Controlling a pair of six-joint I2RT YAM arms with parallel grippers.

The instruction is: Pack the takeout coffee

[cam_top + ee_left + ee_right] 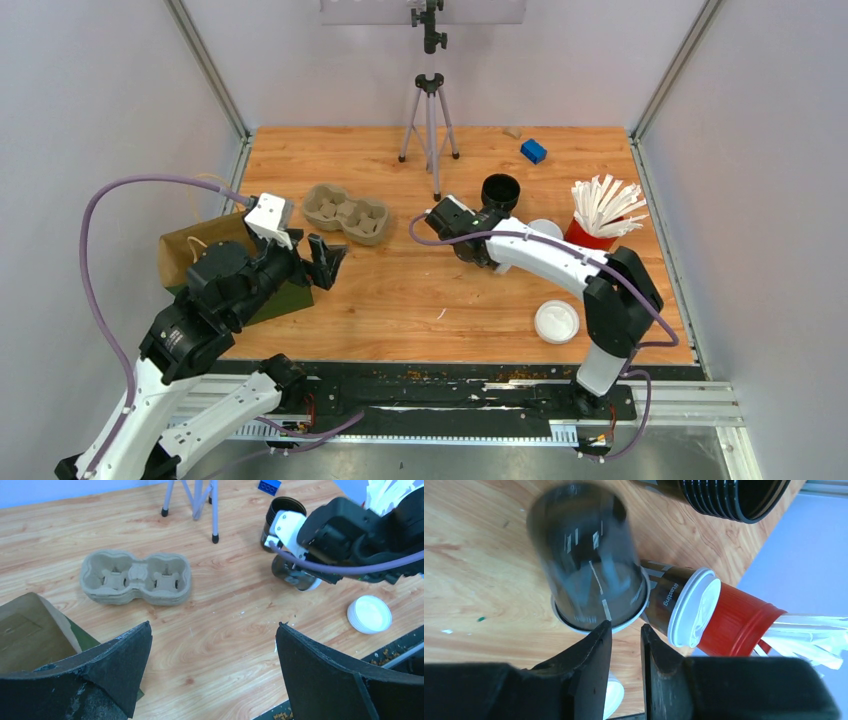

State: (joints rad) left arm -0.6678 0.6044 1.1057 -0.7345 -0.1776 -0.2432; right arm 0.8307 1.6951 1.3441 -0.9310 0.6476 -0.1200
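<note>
Lab rig cell: white walls w/ alu frame, tripod.

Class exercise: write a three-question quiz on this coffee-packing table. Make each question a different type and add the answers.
1. True or false: the left gripper is open and holds nothing.
2. How many wells has the grey-brown moulded pulp cup carrier? A one, B two, C four.
3. Fill in: the loose flat white round plastic lid lies nearer the ____ arm's base.
Key: 1 true; 2 B; 3 right.
</note>
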